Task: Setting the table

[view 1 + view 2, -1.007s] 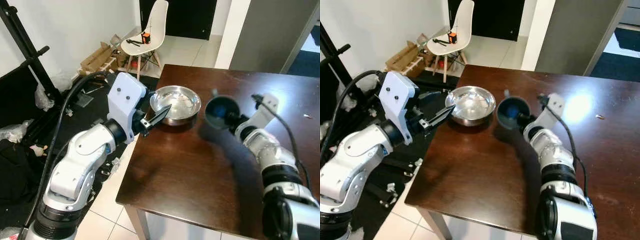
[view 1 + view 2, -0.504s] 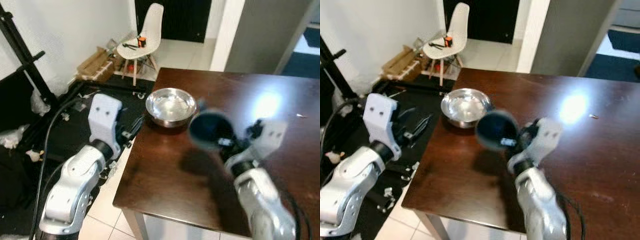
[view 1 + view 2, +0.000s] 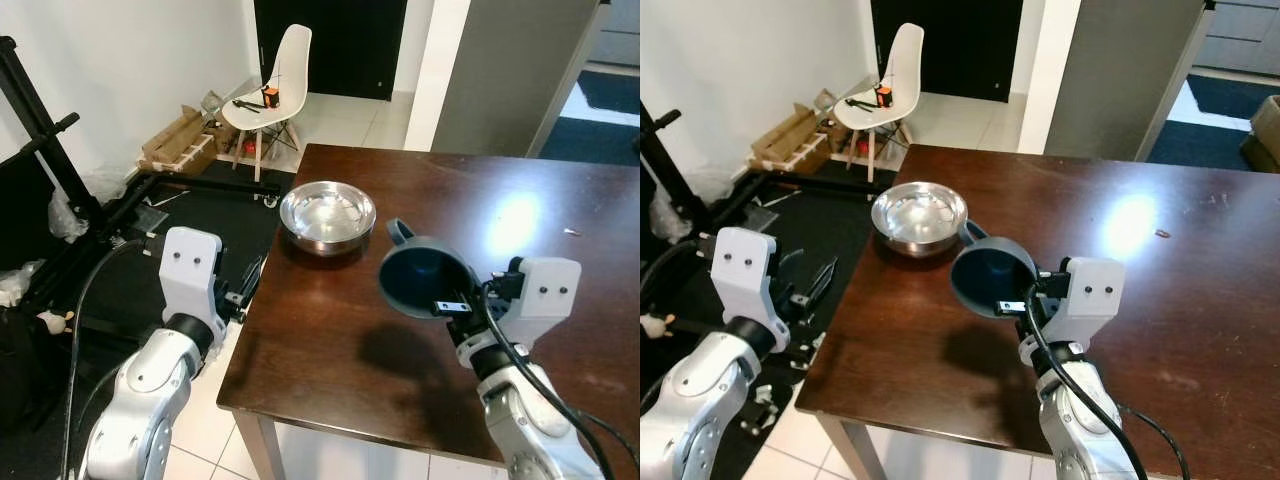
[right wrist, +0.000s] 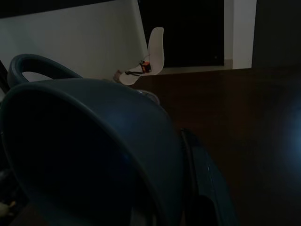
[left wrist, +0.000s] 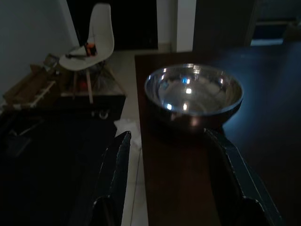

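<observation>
While the right gripper (image 3: 452,306) holds a dark blue cup (image 3: 420,279) clamped by its rim above the middle of the dark wooden table (image 3: 330,340), the cup lies tipped on its side, mouth facing the robot and handle pointing far-left. Just beyond it, a steel bowl (image 3: 327,215) stands near the table's far-left edge. Off that left edge, the left gripper (image 5: 170,181) hovers with jaws spread wide and empty, aimed toward the bowl. A white chair (image 3: 273,88) stands farther back.

The right gripper (image 3: 452,308) holds a big dark blue cup (image 3: 422,280) up over the dark brown wooden table (image 3: 330,330). A shiny round metal bowl (image 3: 328,215) sits near the table's edge.
</observation>
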Motion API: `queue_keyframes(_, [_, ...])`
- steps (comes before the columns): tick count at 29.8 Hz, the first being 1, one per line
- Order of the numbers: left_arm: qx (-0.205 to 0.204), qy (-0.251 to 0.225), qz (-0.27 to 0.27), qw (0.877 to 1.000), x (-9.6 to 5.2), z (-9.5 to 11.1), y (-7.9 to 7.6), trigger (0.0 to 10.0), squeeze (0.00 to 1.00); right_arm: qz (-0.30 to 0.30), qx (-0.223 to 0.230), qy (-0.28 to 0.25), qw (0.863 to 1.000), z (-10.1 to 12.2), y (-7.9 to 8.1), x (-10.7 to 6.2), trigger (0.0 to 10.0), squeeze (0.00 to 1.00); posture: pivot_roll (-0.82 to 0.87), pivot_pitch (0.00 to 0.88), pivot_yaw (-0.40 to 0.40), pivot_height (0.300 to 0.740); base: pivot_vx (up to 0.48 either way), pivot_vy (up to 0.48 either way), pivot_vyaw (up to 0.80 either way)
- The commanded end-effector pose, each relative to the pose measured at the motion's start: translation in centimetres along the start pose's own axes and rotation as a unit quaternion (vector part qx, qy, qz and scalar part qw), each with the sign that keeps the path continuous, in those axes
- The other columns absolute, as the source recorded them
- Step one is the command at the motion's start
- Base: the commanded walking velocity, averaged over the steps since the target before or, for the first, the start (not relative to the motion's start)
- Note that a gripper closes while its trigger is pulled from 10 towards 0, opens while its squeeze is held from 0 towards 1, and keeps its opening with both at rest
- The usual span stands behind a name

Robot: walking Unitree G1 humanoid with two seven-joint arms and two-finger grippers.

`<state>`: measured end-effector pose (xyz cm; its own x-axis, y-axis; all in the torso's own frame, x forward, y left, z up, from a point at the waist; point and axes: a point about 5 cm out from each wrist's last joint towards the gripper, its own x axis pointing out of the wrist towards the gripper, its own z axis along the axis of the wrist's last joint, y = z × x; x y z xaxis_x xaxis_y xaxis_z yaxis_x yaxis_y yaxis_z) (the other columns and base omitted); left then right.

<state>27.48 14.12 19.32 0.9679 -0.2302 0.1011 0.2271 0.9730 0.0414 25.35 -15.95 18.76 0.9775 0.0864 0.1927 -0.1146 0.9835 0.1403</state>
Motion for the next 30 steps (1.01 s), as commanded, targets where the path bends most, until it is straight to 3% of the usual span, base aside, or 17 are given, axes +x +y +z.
queue_keyframes(1, [-0.001,0.006,0.007,1.000,-0.04,-0.32,0.05,10.0,0.00,0.001,-0.002,0.008,1.000,-0.36,0.23,0.13,10.0,0.00,-0.07,0.000,0.070,0.740,0.000,0.000,0.00])
queue_keyframes(30, [0.002,0.004,0.010,1.000,-0.31,-0.36,0.19,10.0,0.00,-0.007,0.001,0.025,1.000,-1.22,0.47,0.10,10.0,0.00,-0.06,0.000,0.076,0.740,-0.271,0.000,0.00])
